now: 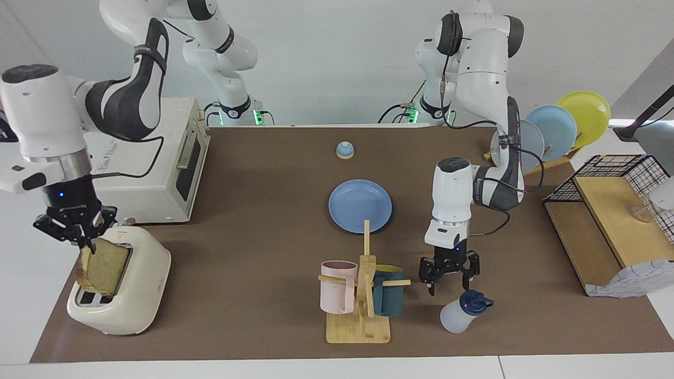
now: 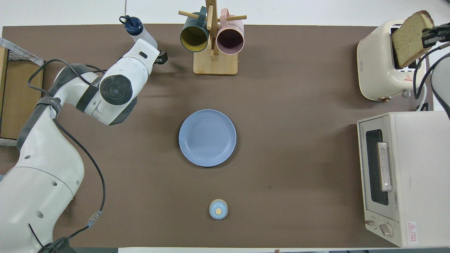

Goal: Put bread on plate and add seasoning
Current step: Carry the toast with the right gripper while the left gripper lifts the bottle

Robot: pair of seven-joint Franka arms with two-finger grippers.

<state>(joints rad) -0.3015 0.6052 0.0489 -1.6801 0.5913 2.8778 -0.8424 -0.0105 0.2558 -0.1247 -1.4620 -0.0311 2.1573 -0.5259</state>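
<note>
My right gripper (image 1: 84, 243) is shut on the top corner of the bread (image 1: 103, 266), a toast slice with a brown crust. It holds the slice upright, mostly out of the white toaster (image 1: 137, 295) and just over its slot. The bread also shows in the overhead view (image 2: 407, 38). The blue plate (image 1: 360, 206) lies empty at the middle of the mat (image 2: 207, 137). The seasoning bottle (image 1: 463, 313) with a navy cap leans near the table's edge farthest from the robots (image 2: 140, 33). My left gripper (image 1: 448, 279) is open, low over the mat beside the bottle's cap, apart from it.
A wooden mug rack (image 1: 363, 295) with a pink and a teal mug stands beside the bottle. A toaster oven (image 1: 158, 173) stands nearer the robots than the toaster. A small blue bell (image 1: 345, 150), a plate rack (image 1: 558, 126) and a wooden shelf (image 1: 605, 221) are also here.
</note>
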